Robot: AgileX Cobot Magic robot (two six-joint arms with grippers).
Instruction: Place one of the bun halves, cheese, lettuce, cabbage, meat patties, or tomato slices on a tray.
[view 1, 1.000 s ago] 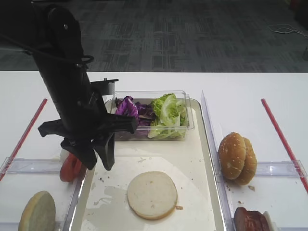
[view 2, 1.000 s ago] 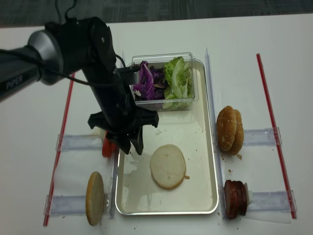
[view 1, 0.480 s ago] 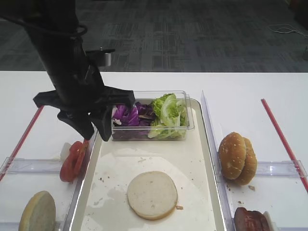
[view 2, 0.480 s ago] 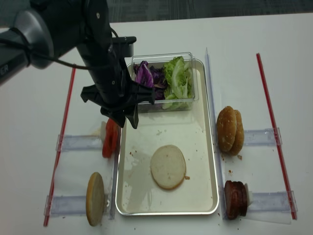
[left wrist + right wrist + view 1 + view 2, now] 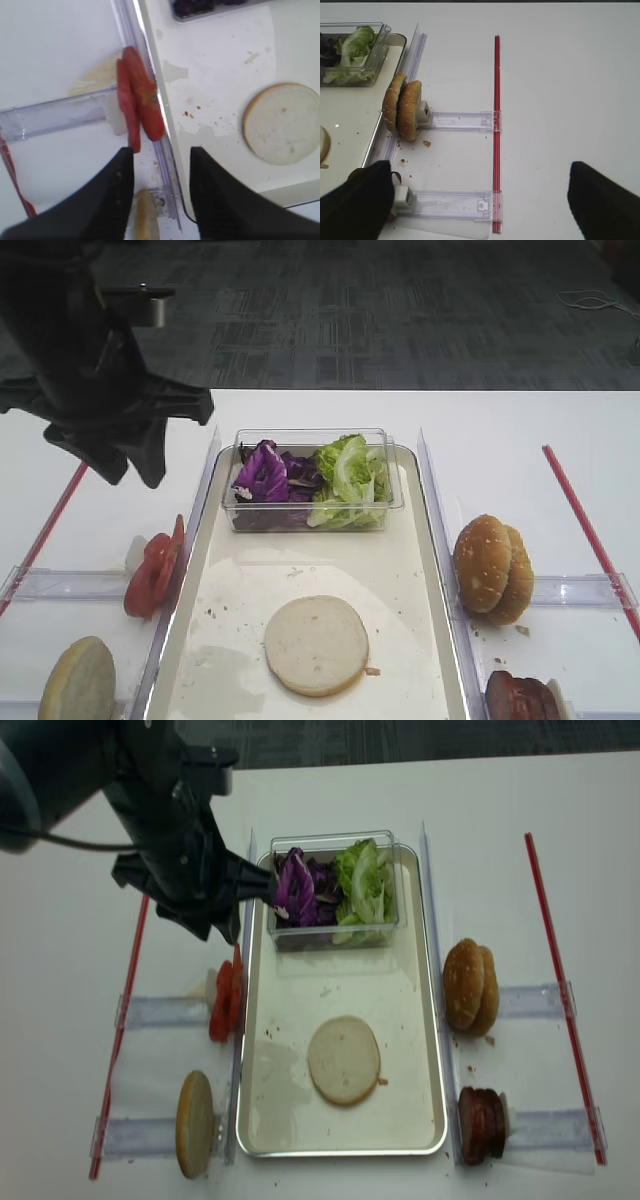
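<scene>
- Here, the left gripper [image 5: 157, 192] is seen high above the left side of the table [image 5: 520, 430], with its two dark fingers [image 5: 117, 192] held apart and nothing between them.
- From the left wrist view, the tomato slices [image 5: 137, 112] are found just ahead of the fingers, standing on edge in a clear holder at the tray's outer left wall; their thin faces are lined up roughly with the gap between the fingers.
- One pale bun half [image 5: 343, 1059] is already laid cut face up on the tray [image 5: 420, 1020], near its front end and to the right of the fingers.
- A second bun half [image 5: 194, 1123] is propped on edge in the holder nearer the front left corner, below the tomato slices in the overhead view.
- The lettuce [image 5: 350, 475] and the purple cabbage [image 5: 262, 472] are kept in a clear box [image 5: 396, 490] at the tray's far end.
- The meat patties [image 5: 481, 1125] and the sesame buns [image 5: 470, 986] are set outside the tray's right wall, closer to the right gripper [image 5: 480, 200], whose fingers are spread wide and empty.
- The tomato slices are judged nearest to the left fingers, but the left gripper is moving up and away to the left.
</scene>
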